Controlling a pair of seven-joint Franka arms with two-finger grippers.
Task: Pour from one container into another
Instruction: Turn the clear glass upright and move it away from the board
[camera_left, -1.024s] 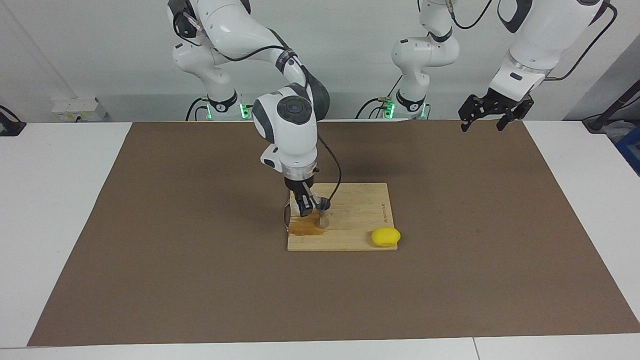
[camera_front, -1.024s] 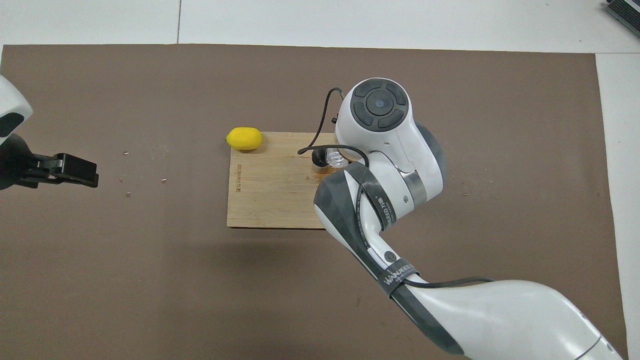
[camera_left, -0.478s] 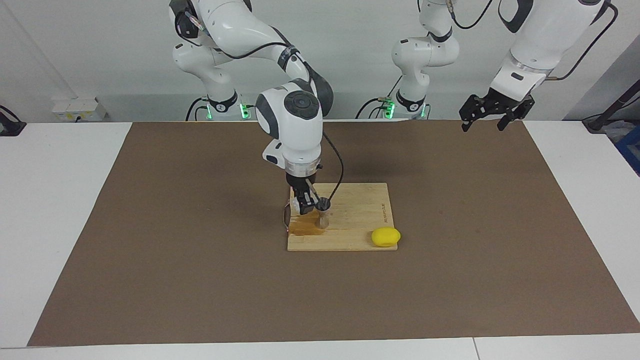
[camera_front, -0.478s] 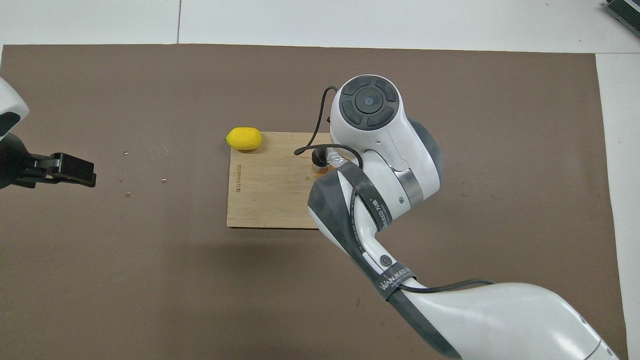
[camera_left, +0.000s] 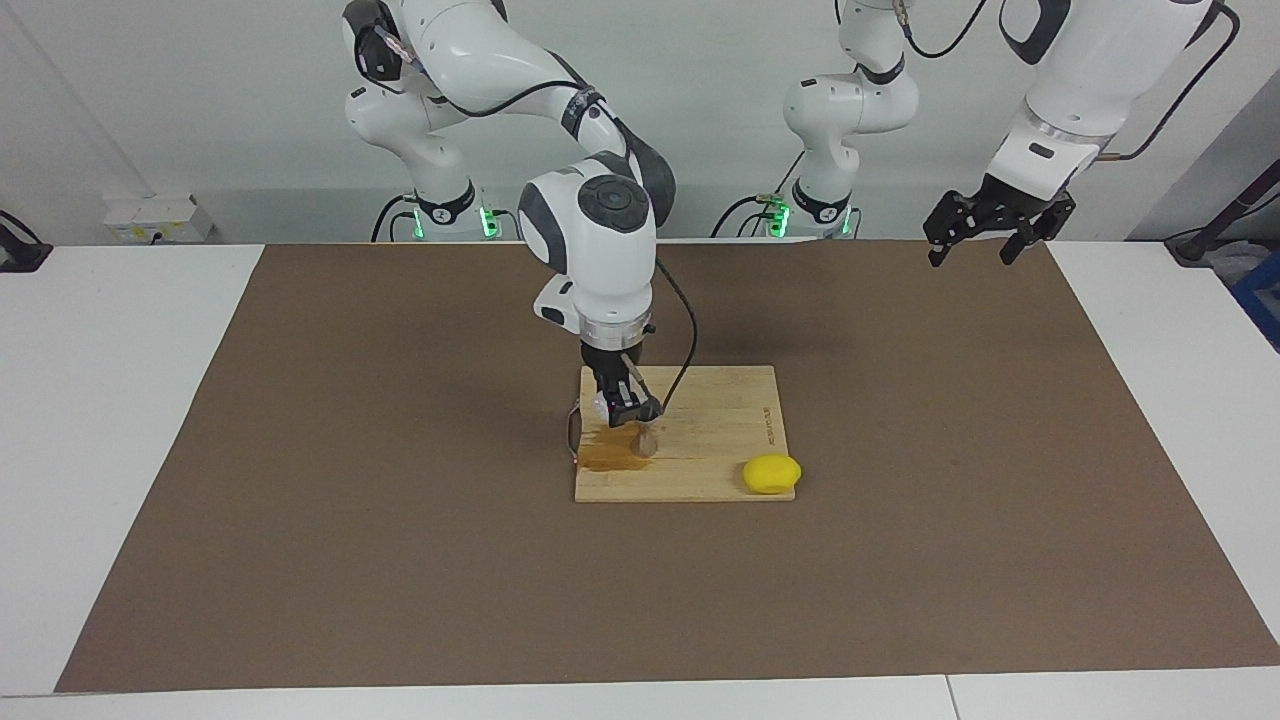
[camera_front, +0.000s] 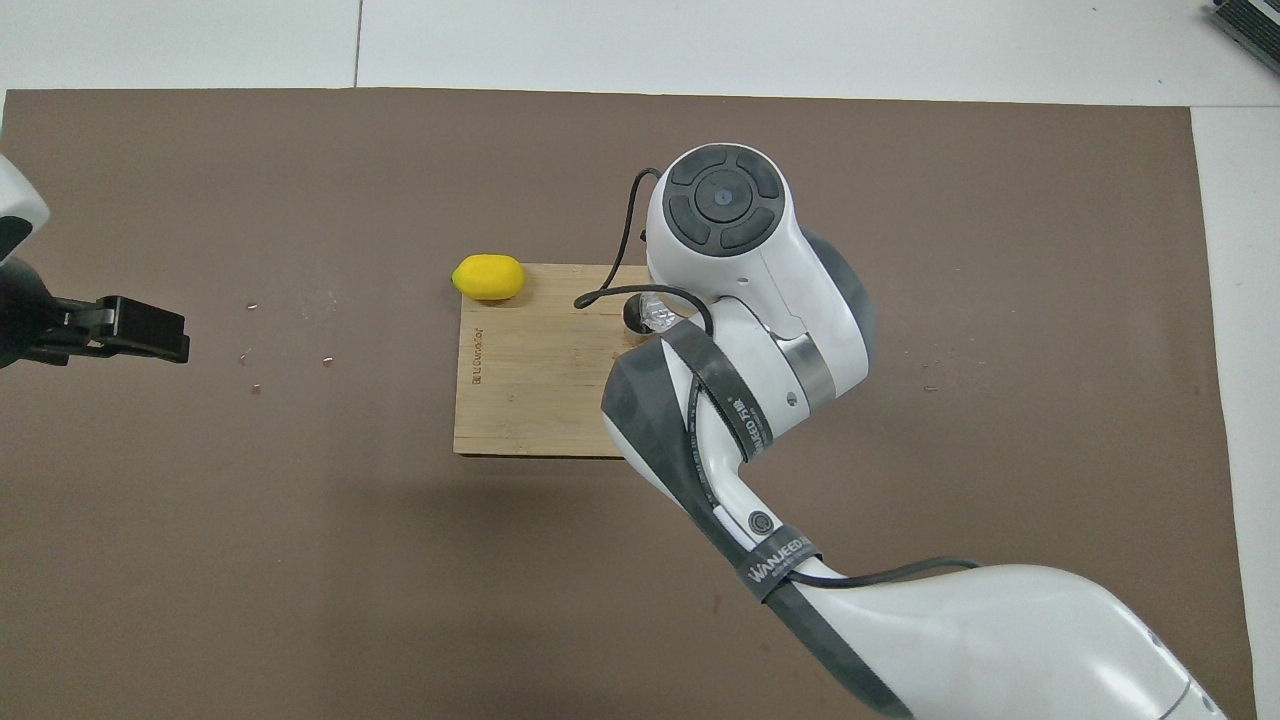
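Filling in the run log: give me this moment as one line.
right gripper: shut on small clear cup, tipped over silver metal jigger | wooden cutting board: brown puddle | left gripper: open, waiting

Lemon (camera_front: 487, 277) on cutting board (camera_front: 530, 390)

We see our right arm bent down over the cutting board (camera_left: 700, 440), its wrist pointing straight down and its right end effector (camera_left: 622, 408) closed. Our left arm waits raised well away from the board, its left end effector (camera_left: 985, 243) spread open.
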